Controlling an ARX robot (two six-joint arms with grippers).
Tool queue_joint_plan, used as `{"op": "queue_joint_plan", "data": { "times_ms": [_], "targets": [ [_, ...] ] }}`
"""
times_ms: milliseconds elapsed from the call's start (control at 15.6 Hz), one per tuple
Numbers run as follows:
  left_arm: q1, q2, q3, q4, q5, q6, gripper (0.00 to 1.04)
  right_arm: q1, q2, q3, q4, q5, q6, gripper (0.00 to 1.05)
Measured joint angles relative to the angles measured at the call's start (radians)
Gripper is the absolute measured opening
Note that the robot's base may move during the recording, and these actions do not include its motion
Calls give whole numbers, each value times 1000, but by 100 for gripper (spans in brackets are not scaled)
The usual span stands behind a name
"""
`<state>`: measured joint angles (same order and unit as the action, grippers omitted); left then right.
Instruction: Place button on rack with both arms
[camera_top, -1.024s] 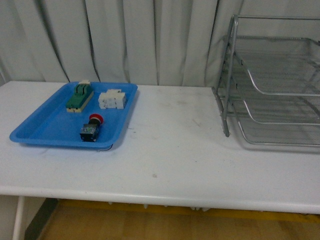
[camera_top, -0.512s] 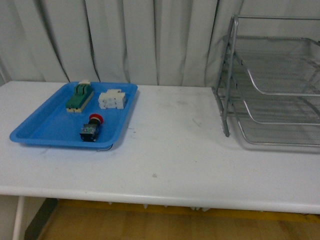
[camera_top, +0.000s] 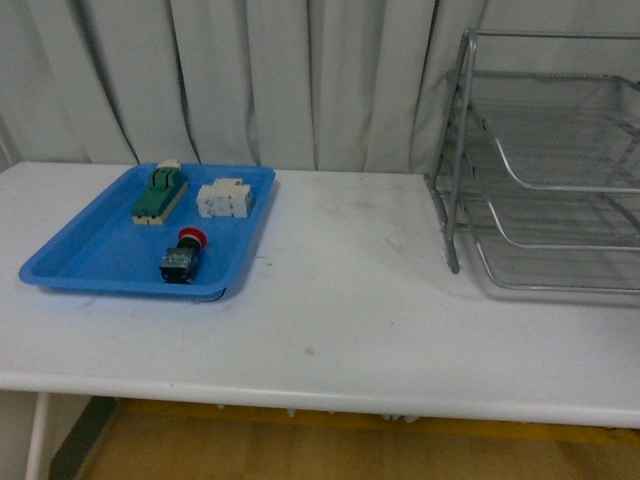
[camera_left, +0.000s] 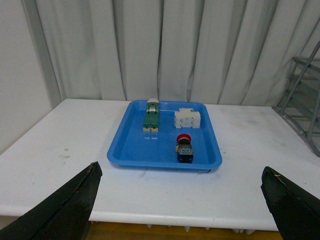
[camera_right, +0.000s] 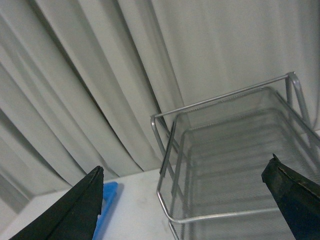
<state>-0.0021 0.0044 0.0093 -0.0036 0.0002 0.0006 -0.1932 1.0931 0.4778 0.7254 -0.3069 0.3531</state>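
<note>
The button (camera_top: 182, 256), red-capped on a dark body, lies in the near part of a blue tray (camera_top: 80, 262) at the table's left; the left wrist view shows the button (camera_left: 184, 148) too. The silver wire rack (camera_top: 545, 170) stands at the right. Neither arm appears in the front view. My left gripper (camera_left: 182, 210) is open, well short of the tray, with only bare table between its black fingertips (camera_left: 75, 200). Open as well, my right gripper (camera_right: 185, 210) is raised and faces the rack (camera_right: 235, 165), whose top tier lies between its fingertips (camera_right: 290, 190).
In the tray's far part lie a green-and-beige block (camera_top: 159, 194) and a white block (camera_top: 225, 198). White curtains hang behind the table. The table's front edge (camera_top: 320, 395) runs across below, with wooden floor under it.
</note>
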Motion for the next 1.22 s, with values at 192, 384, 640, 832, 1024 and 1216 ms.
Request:
{"op": "queue_joint_plan", "data": {
  "times_ms": [192, 384, 640, 832, 1024, 1216],
  "targets": [
    [0, 0, 0, 0, 0, 0, 98, -31, 395, 221, 190, -39, 367, 98],
    [0, 0, 0, 0, 0, 0, 98, -35, 683, 243, 433, -106, 885, 98],
    [0, 0, 0, 0, 0, 0, 98, 5, 787, 154, 562, -114, 1289, 98],
    [0, 0, 0, 0, 0, 0, 98, -20, 850, 125, 563, -121, 1323, 98],
    [0, 0, 0, 0, 0, 0, 98, -77, 932, 131, 559, -141, 1260, 98],
    [0, 0, 0, 0, 0, 0, 98, -111, 996, 179, 562, -166, 1169, 98]
  ]
}}
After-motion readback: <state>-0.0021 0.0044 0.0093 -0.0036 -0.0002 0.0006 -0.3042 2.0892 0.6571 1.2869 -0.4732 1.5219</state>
